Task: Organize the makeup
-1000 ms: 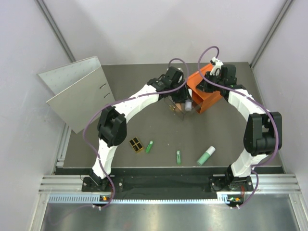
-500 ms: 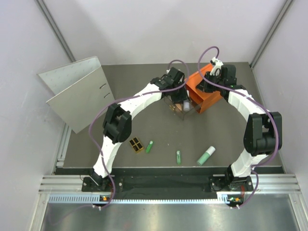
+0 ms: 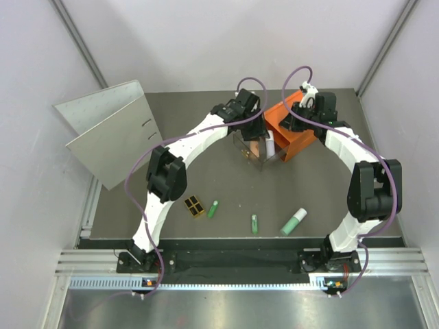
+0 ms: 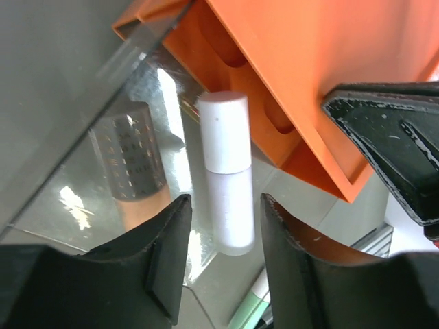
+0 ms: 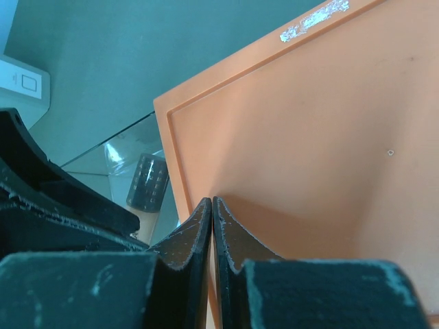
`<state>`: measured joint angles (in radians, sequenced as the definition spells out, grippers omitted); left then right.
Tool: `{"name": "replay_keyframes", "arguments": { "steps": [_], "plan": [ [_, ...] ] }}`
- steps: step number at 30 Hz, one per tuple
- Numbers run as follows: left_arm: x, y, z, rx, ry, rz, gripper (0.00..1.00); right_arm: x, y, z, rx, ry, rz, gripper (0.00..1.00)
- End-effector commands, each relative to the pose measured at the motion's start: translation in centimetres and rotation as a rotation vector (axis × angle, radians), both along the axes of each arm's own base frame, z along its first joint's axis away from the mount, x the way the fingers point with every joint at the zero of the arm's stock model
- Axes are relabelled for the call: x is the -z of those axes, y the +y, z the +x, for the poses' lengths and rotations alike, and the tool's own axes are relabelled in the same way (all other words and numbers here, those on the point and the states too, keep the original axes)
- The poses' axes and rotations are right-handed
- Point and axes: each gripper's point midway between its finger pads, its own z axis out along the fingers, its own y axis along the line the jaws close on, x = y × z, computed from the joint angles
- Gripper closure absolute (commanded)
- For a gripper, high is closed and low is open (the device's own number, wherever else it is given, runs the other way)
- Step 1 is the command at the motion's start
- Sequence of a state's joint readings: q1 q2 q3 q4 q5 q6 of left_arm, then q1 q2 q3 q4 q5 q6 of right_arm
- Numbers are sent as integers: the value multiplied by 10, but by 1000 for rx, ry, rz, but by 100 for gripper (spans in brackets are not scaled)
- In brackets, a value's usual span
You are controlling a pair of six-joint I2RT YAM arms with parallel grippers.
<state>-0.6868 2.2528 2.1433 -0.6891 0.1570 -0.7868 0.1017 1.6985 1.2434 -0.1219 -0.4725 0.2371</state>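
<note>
**Mint, green and gold lay up front; the pale tube sat in the clear drawer**

Nearest the arm bases, four pieces of makeup lay loose on the dark desk [image 3: 315,185]. A mint green tube [image 3: 293,222] with a white cap lay tilted on the right. One slim green stick [image 3: 254,223] was to its left, and a second green stick [image 3: 213,209] lay just beside the square black-and-gold palette [image 3: 195,206], whose four pans faced up.

Farther back, the left claw [image 4: 223,274] stood open, its dark fingers [image 4: 168,260] spread to either side of the pale lavender-white tube [image 4: 225,171] without touching it. That tube, with a matte white cap over a glossier body, lay inside a clear drawer [image 3: 250,156]. An orange tube [image 4: 134,161] with a grey, dotted cap lay next to it in the same drawer.

Just behind, the right claw [image 5: 212,233] was closed, fingertips pressed together against the top of the orange drawer box [image 3: 296,142].

At the far left, a grey ring binder [image 3: 110,130] stood open.
</note>
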Motion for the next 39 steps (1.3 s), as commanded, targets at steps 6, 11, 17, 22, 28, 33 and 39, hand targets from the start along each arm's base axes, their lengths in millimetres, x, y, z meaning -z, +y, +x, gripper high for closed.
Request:
{"name": "replay_keyframes", "arguments": {
  "steps": [6, 11, 17, 22, 28, 33, 39],
  "plan": [
    [-111, 2, -12, 106, -229, -113, 51, 103, -20, -61, 29, 388, -112, 95],
    [-134, -10, -52, 256, -339, -80, 49, 104, -18, -60, 33, 393, -102, 95],
    [-113, -44, -130, 484, -469, 92, 44, 101, -16, -57, 31, 397, -84, 95],
    [-84, -53, -176, 615, -570, 229, 37, 96, -11, -52, 28, 397, -55, 95],
    [-31, -54, -209, 788, -533, 310, 30, 94, -7, -48, 21, 396, -35, 94],
    [28, -59, -232, 924, -387, 331, 33, 98, -8, -51, 23, 407, -36, 94],
    [60, -74, -250, 1030, -299, 315, 25, 101, -10, -56, 25, 411, -45, 94]
  ]
}}
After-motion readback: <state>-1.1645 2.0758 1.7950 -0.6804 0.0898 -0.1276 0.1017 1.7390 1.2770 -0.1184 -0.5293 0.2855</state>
